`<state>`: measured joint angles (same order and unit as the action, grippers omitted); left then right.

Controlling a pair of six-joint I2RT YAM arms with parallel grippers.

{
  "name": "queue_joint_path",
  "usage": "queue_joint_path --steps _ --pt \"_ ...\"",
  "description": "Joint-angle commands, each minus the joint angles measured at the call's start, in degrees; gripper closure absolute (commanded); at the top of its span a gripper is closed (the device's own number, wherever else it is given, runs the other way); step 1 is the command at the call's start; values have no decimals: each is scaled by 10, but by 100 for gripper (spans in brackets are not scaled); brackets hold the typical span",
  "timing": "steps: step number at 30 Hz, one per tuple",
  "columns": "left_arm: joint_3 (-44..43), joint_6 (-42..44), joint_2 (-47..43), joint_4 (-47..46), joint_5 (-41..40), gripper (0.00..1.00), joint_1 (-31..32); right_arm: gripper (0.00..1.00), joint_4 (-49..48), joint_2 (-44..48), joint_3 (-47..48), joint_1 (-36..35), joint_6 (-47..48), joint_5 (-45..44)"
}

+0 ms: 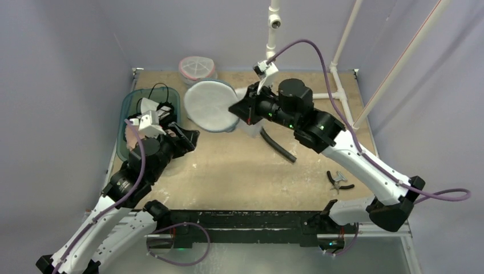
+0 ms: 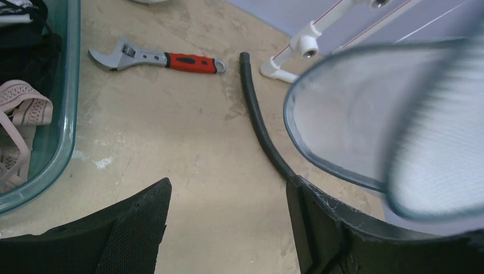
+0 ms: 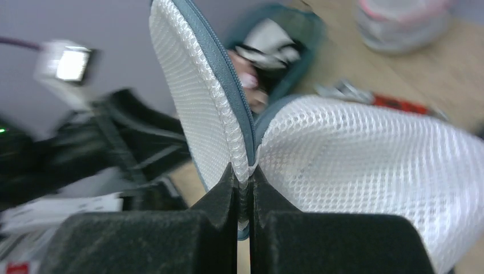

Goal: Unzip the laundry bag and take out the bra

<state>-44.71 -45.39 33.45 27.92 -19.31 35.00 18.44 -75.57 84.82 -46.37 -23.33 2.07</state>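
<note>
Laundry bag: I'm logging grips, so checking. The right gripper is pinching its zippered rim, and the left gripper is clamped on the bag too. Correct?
Not quite. The right gripper is indeed shut on the zippered rim of the laundry bag. The left gripper, however, is not clamped on the bag. It stands open and holds nothing, as the left wrist view shows.

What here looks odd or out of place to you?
Workshop bits lie loose on the table, odd for a laundry job: an adjustable wrench, a black hose and pliers. The mesh laundry bag is held up off the table, pinched at its rim by the right gripper. Nothing looks spilled or broken.
</note>
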Motion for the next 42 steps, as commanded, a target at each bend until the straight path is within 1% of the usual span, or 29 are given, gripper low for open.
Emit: queue_joint_path --steps 1,2,3,5,11,14,16,20,25,29,31,33,37,42 --pt "-30 9 -13 4 -20 28 1 100 -73 29 28 -29 12 87" --pt "-26 9 -15 4 -21 28 1 100 -63 38 6 -29 12 86" --pt "-23 8 -17 6 -22 28 1 100 -57 47 -19 -25 12 67" --pt "-14 7 -20 10 -25 28 1 100 -65 73 -89 -16 3 66" --pt "6 6 -39 42 -47 28 1 100 -164 157 -328 14 -38 92" --pt "33 -7 -51 43 -44 28 1 100 -218 172 -419 29 -55 114" --pt "54 -19 -54 43 -36 28 1 100 -242 174 -464 35 -59 119" --pt "88 -36 -52 27 -11 28 1 100 -271 173 -505 48 -66 134" --pt "103 -39 -41 7 16 29 1 100 -285 174 -516 53 -68 153" --pt "102 -43 -33 1 27 29 1 100 -252 159 -510 58 -77 139" --pt "108 -48 -26 -8 42 29 1 100 -238 151 -523 60 -87 125" --pt "116 -50 -16 -26 63 30 1 100 -237 145 -543 61 -102 117" --pt "132 -50 15 -74 120 31 1 100 -263 144 -585 62 -139 115" --pt "141 -43 52 -138 204 32 1 100 -290 132 -614 63 -161 119"
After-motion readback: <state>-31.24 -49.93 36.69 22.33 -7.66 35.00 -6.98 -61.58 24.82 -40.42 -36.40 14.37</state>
